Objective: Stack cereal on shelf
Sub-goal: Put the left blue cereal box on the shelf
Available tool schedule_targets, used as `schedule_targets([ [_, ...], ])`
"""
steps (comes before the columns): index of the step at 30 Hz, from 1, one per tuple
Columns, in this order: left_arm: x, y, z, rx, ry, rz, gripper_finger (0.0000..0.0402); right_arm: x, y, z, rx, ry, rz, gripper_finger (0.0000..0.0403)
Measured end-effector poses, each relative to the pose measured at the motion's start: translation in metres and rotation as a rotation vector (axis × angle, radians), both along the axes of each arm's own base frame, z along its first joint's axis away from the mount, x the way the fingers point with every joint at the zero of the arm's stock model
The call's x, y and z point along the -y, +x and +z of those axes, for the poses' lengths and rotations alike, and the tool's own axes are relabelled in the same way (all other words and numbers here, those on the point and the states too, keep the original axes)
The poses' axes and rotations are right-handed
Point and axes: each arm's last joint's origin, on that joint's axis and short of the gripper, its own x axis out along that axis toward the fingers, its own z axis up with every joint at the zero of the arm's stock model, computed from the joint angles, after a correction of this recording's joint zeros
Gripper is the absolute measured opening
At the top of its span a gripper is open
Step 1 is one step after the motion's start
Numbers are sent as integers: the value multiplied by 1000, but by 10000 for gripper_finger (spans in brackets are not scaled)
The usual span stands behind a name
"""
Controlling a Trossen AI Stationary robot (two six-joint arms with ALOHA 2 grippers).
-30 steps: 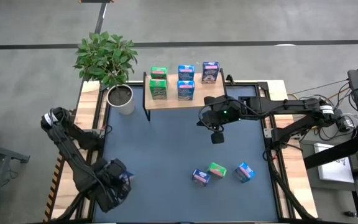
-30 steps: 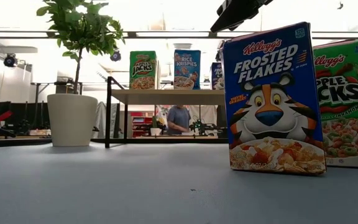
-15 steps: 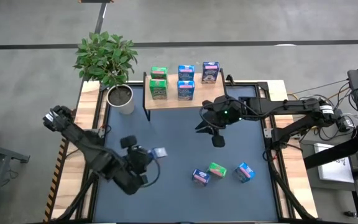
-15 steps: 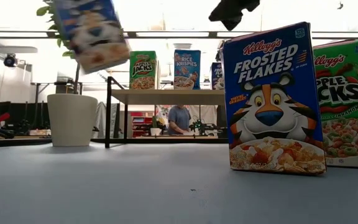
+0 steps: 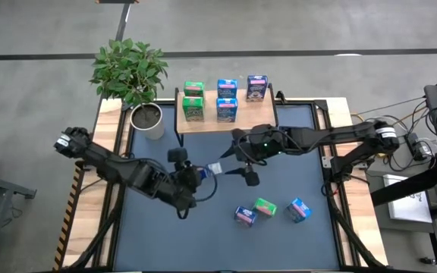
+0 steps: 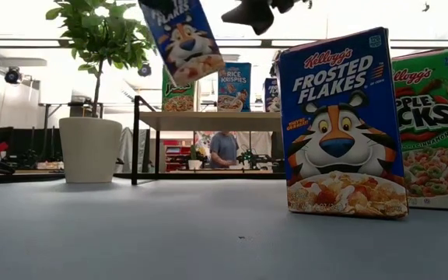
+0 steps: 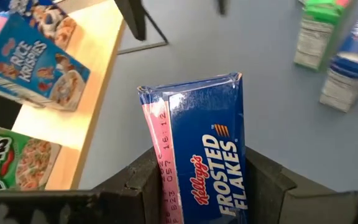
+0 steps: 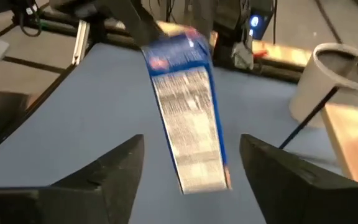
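My left gripper [image 5: 198,176] is over the table's middle, shut on a blue Frosted Flakes cereal box [image 5: 215,168], which also shows in the left wrist view [image 7: 197,143] and the low view [image 6: 183,39]. My right gripper [image 5: 243,171] is open just to the box's right. In the right wrist view its fingers stand on either side of the box's free end [image 8: 188,106], and I see no touch. The light-wood shelf [image 5: 241,120] at the far edge holds two green, two blue and one blue-purple box. A blue-purple [image 5: 245,215], a green [image 5: 264,206] and a blue box [image 5: 300,209] stand on the table. My left gripper pinches the blue box between its two fingers [image 7: 143,182], on two opposite sides at the end nearest the wrist [image 7: 194,186]. The fingers come from the table's left and lie along the box. The box is lifted clear and tilted, its free end [image 7: 191,87] pointing away from the gripper.
A potted plant [image 5: 139,83] in a white pot stands at the far left beside the shelf. In the low view a Frosted Flakes box [image 6: 341,124] and an Apple Jacks box [image 6: 434,128] stand close by. A person [image 6: 224,148] shows in the room beyond.
My left gripper has swung from the table's near left corner up toward the middle, carrying the blue box lifted clear. My right gripper has moved left and toward the near edge, turning toward the box.
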Motion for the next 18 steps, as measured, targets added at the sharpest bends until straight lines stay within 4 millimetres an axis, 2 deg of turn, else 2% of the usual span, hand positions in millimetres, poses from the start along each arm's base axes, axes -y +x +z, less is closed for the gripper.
schedule_targets([
  [6, -9, 7, 2, 29, -3, 20, 147, 0, 8, -2, 45, -27, 13, 273],
  [18, -9, 17, 7, 89, 13, -22, 147, 0, 14, -1, 102, -64, 28, 249],
])
